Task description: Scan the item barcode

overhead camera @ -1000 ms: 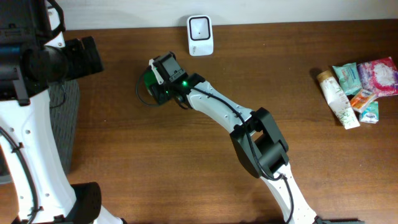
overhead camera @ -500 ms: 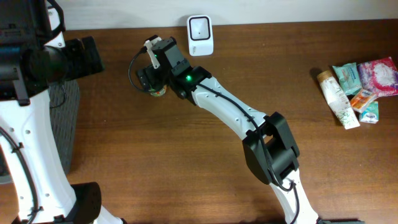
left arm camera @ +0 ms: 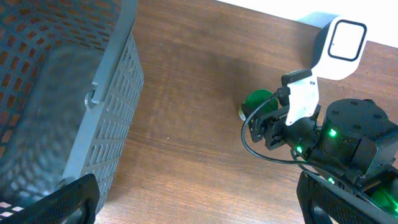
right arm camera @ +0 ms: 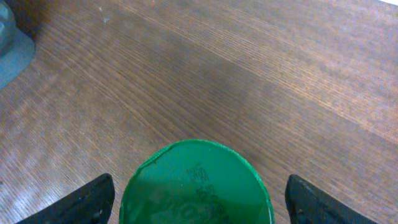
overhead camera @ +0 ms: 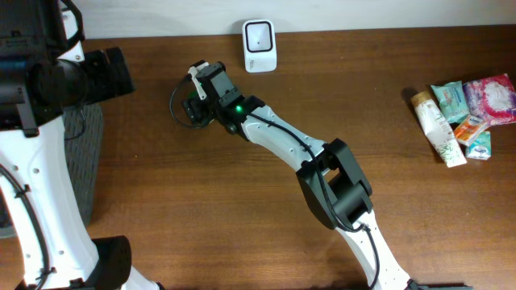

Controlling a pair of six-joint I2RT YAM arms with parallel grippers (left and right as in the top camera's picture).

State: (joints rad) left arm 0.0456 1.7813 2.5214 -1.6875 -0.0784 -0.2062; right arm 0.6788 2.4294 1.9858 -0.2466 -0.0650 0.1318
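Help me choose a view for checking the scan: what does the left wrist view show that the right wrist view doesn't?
Only left wrist: most of the grey basket, the white scanner and the right arm. Only right wrist: embossed lettering on top of the green item, seen between its own fingers. Both: the green item on the wooden table.

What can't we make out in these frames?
- Barcode: not seen in any view. The right wrist view shows only the item's green lid; in the overhead view the right claw covers the item.
- Lettering on the lid: blurred in the right wrist view.
- Labels on the packet pile: too small in the overhead view.
- Inside of the basket: in the left wrist view it is blurred behind the mesh and cut off by the left edge.
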